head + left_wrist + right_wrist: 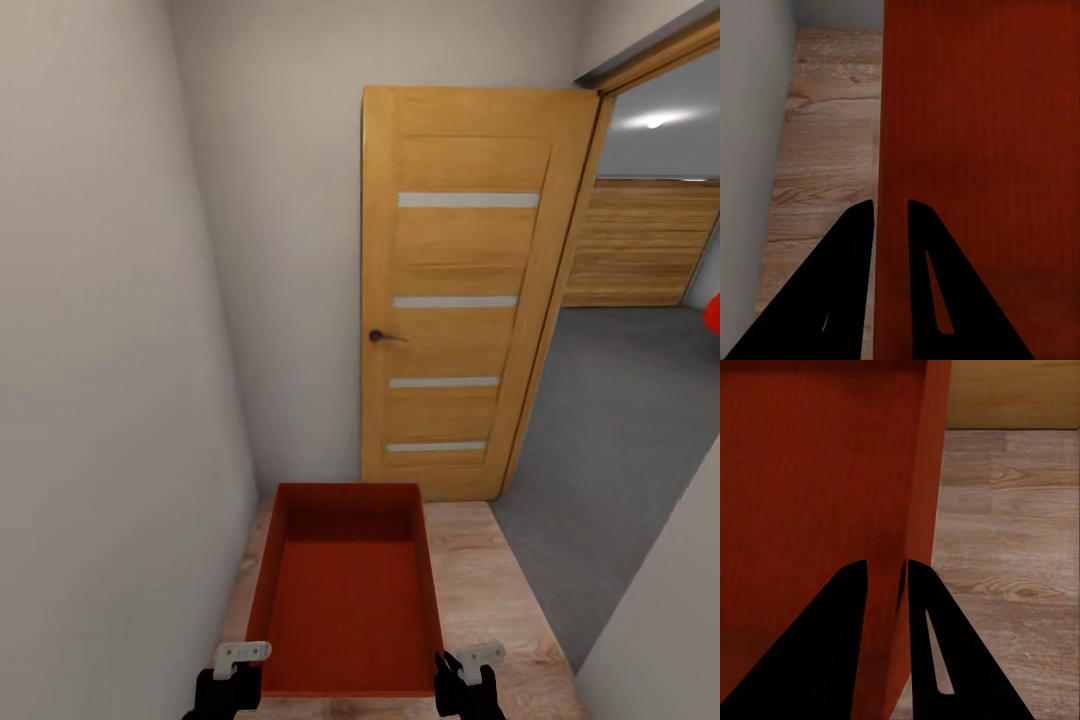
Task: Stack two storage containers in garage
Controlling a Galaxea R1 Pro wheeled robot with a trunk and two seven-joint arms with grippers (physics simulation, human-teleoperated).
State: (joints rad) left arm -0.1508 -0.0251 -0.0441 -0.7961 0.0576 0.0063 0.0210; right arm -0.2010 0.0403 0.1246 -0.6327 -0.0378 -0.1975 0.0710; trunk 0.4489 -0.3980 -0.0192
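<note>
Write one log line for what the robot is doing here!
carrying orange-red rectangular lidless bin | left gripper shut on wall | right gripper shut on wall | open wooden door ahead

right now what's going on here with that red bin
The robot holds one orange-red storage container in front of it. The left gripper and right gripper each pinch a side wall between their fingers. It stands on light wood flooring by an open wooden door, with grey concrete floor beyond the doorway.
</note>
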